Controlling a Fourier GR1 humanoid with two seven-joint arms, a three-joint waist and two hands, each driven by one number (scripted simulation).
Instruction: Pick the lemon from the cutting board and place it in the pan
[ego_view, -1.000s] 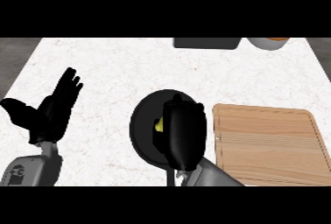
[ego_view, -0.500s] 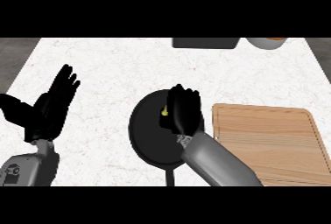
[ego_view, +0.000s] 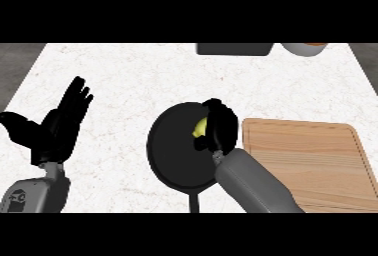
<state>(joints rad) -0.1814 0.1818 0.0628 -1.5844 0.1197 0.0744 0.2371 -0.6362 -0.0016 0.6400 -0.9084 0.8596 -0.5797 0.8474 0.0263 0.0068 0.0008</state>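
Since 0.5 s ago we see our right hand (ego_view: 215, 131) shifted toward the right rim of the round black frying pan (ego_view: 171, 155), its fingers (ego_view: 214, 112) curled round the small yellow lemon (ego_view: 199, 127), which sits over the pan just left of them. The pale wooden cutting board (ego_view: 310, 160) lies right of them on the white speckled surface (ego_view: 148, 75). Our left hand (ego_view: 53, 131) rests open, fingers up.

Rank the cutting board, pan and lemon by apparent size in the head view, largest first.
1. cutting board, though the right forearm covers a corner
2. pan
3. lemon, mostly hidden by the right hand
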